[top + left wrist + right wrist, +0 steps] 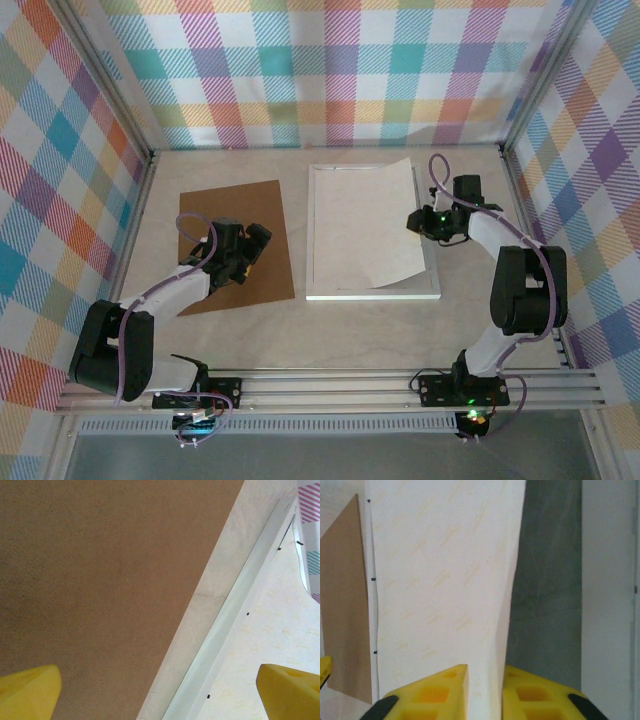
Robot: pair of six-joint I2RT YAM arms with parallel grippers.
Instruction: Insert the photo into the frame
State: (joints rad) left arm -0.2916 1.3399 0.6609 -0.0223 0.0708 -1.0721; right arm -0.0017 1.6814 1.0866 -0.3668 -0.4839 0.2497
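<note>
1 photo [370, 220], 1 frame [340, 293], 1 brn board [250, 215]

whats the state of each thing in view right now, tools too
photo: blank side up, lying askew over the frame, right edge curled up
frame: lying flat, partly covered by the photo
backing board: lying flat, left of the frame
left tool: open, over the backing board's edge
right tool: photo's edge inside it, grip unclear
</note>
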